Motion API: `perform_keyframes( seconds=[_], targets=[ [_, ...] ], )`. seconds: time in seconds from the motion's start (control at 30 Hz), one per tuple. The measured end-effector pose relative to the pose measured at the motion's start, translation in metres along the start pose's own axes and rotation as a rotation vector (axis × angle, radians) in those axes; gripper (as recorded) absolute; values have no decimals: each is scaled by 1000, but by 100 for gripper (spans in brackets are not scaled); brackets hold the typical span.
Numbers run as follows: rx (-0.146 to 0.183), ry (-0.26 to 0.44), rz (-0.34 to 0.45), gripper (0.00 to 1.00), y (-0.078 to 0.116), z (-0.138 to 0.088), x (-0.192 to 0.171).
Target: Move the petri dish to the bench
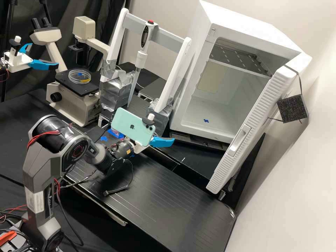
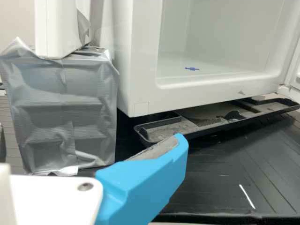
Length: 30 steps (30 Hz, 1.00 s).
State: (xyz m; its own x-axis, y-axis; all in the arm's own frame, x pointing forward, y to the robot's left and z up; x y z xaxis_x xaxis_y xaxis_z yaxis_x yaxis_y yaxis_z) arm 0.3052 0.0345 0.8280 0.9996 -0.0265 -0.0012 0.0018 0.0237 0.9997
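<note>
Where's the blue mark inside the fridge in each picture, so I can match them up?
High view: blue mark, right of centre, on the fridge floor.
Wrist view: blue mark, on that floor, behind the front lip.
Shared landmark: the silver taped block beside the fridge.

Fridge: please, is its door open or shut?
Open. The door stands swung out from the front of the fridge, and the shelf inside can be seen.

Crinkled tape (image 2: 65, 103) has a metallic sheen — the refrigerator (image 2: 140, 70), smooth and glossy
</note>
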Motion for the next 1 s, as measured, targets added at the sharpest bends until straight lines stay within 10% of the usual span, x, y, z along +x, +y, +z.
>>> perform_keyframes(
  seconds=[0.5,0.77,1.0],
  targets=[
    [18,16,-32,100,-3,3,-34],
    [66,302,-24,100,-5,-46,-105],
    [-31,545,-94,100,-31,-103,-137]
  ],
)
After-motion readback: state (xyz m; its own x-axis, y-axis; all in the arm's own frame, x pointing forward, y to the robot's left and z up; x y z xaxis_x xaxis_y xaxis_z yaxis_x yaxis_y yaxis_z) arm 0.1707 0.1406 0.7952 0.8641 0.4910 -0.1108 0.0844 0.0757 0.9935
